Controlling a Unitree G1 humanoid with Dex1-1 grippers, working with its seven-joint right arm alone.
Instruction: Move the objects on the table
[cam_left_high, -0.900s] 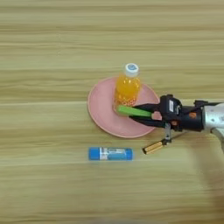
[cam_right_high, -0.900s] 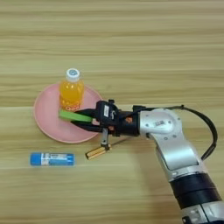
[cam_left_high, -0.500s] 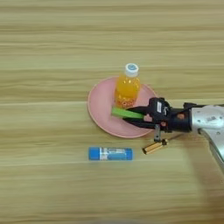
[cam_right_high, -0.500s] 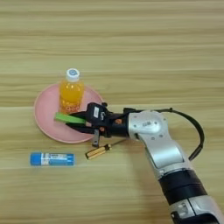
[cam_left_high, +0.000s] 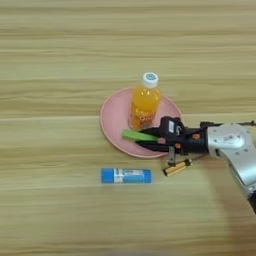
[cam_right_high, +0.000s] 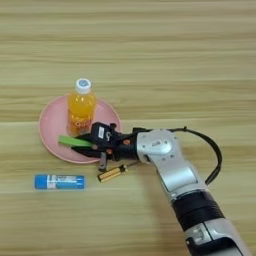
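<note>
Wood planks with fine horizontal grain make up the wide light-brown table (cam_left_high: 50, 50), matte and pale. On it sits a smooth, round pink plate (cam_left_high: 112, 122) with a shallow raised rim. A small plastic bottle of orange drink (cam_left_high: 144, 102), with a white screw cap and a printed band too small to read, stands upright on the plate toward its far side.

A flat, narrow green rectangular bar (cam_left_high: 140, 135) lies almost level over the plate's near half, just in front of the bottle. The right gripper (cam_right_high: 86, 146), two slim black fingers on a black body with orange details and a silver forearm behind it, reaches in from the right; the fingers sit above and below the bar's right end, closed onto it.

On the bare wood just off the plate's near right edge lies a thin screwdriver with a translucent amber handle (cam_left_high: 177, 167), angled slightly, beneath the gripper body. A blue cylindrical tube with a white label (cam_left_high: 126, 175) lies on its side nearer the camera, apart from the plate; its label text cannot be read.
</note>
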